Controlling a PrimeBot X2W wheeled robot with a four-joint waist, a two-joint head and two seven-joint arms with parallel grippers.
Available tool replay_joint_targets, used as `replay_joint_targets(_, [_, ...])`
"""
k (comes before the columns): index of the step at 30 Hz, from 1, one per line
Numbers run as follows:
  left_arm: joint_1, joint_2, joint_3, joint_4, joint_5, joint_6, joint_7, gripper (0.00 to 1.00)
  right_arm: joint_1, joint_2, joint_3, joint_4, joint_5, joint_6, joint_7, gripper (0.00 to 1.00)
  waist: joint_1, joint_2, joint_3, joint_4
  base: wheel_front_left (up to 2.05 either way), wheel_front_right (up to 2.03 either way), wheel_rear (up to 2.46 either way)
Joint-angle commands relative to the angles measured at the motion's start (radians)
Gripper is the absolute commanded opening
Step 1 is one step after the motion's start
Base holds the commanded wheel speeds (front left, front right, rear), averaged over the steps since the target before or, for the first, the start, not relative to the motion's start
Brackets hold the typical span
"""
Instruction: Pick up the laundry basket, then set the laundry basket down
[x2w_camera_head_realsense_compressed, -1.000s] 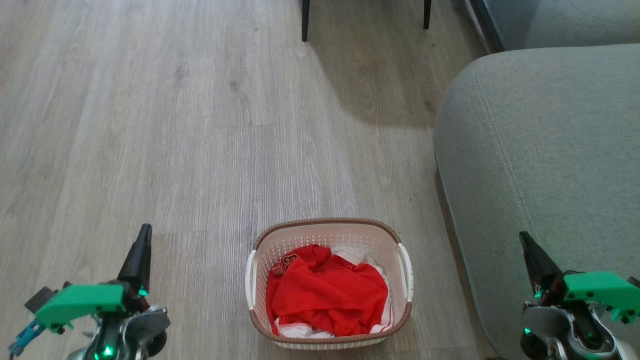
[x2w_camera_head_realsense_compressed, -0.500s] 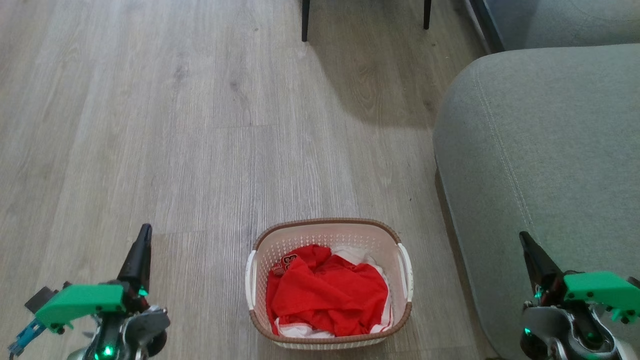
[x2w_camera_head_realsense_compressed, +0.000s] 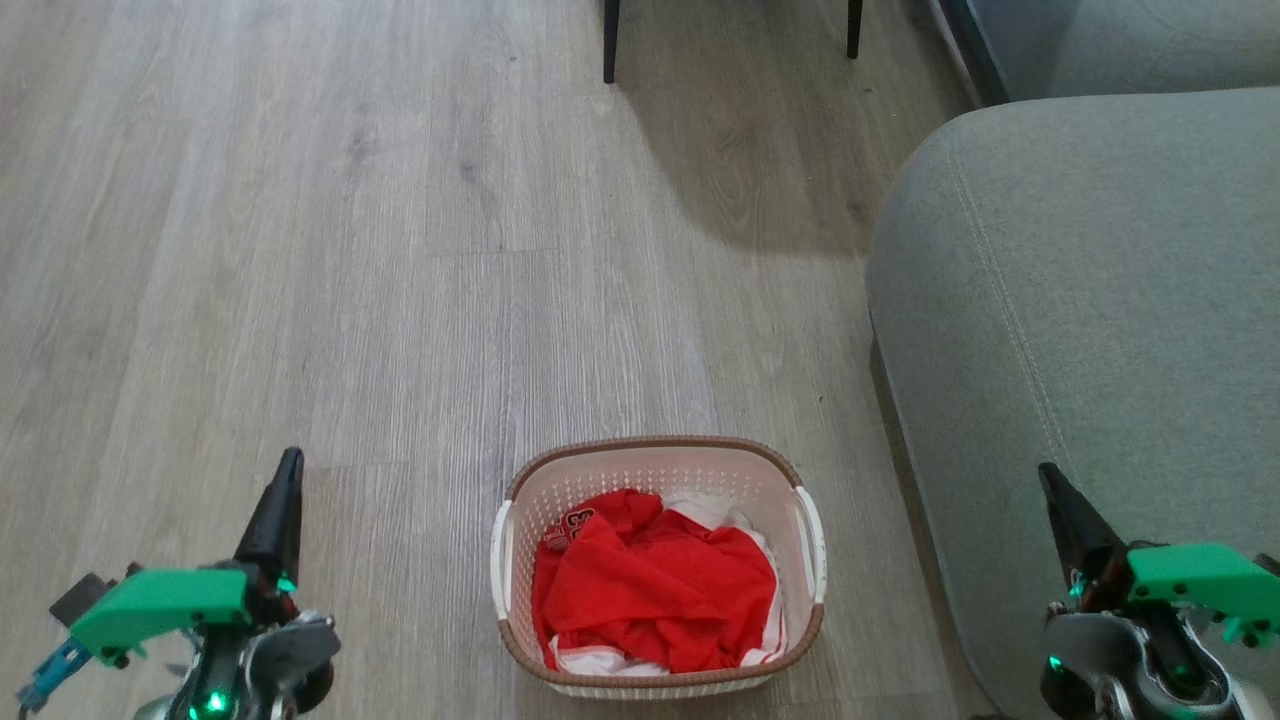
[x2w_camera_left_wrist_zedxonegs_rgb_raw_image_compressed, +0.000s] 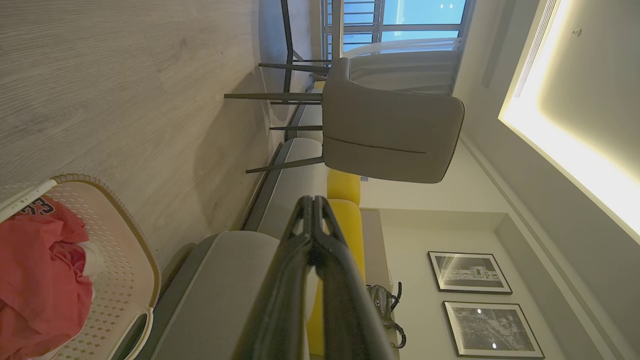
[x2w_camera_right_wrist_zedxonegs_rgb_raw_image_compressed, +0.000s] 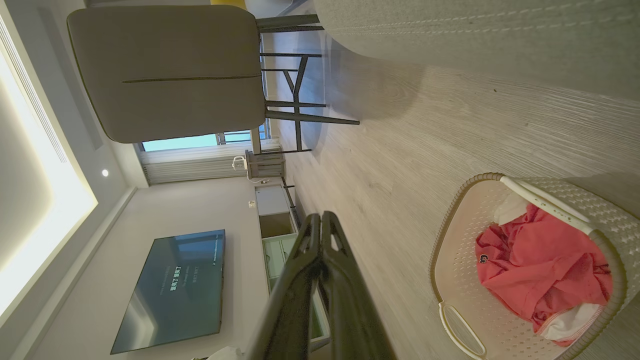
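The laundry basket (x2w_camera_head_realsense_compressed: 655, 462) stands on the wood floor at the bottom centre of the head view, cream-white and perforated, with a brown rim and white side handles; red and white clothes lie inside it. It also appears as the laundry basket (x2w_camera_left_wrist_zedxonegs_rgb_raw_image_compressed: 117, 260) at the lower left of the left wrist view and the laundry basket (x2w_camera_right_wrist_zedxonegs_rgb_raw_image_compressed: 452, 280) at the lower right of the right wrist view. My left gripper (x2w_camera_head_realsense_compressed: 288, 462) is well left of it, shut and empty, its fingertips (x2w_camera_left_wrist_zedxonegs_rgb_raw_image_compressed: 314, 200) pressed together. My right gripper (x2w_camera_head_realsense_compressed: 1046, 472) is well to the right, over the sofa edge, shut and empty.
A grey sofa (x2w_camera_head_realsense_compressed: 1080, 330) runs along the right, close to the basket. Dark chair legs (x2w_camera_head_realsense_compressed: 610, 45) stand on the floor at the far top. A grey chair (x2w_camera_left_wrist_zedxonegs_rgb_raw_image_compressed: 390, 135) and yellow cushions (x2w_camera_left_wrist_zedxonegs_rgb_raw_image_compressed: 345, 187) lie beyond. Open wood floor (x2w_camera_head_realsense_compressed: 350, 250) spreads left and ahead.
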Motion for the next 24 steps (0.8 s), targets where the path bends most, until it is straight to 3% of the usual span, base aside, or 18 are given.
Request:
replay_joint_targets(1, [0.000,0.000,0.000,0.000,0.000,0.000,0.000,1.00,0.000,0.000,0.000,0.000,0.000,0.000,0.000,1.00,0.0000,0.0000,0.000,0.000,0.00,0.00,0.00])
replay_joint_targets(6, [0.034,-0.002,-0.005,0.050,0.001,0.001,-0.002,1.00,0.024,0.008,0.006,0.051,0.000,0.000,-0.002,1.00,0.0000,0.0000,0.000,0.000,0.00,0.00,0.00])
replay_joint_targets(24, [0.039,-0.001,-0.034,-0.023,0.109,0.027,-0.055,1.00,0.027,0.006,0.023,0.016,-0.088,0.001,-0.055,1.00,0.0000,0.0000,-0.004,0.001,0.00,0.00,0.00])
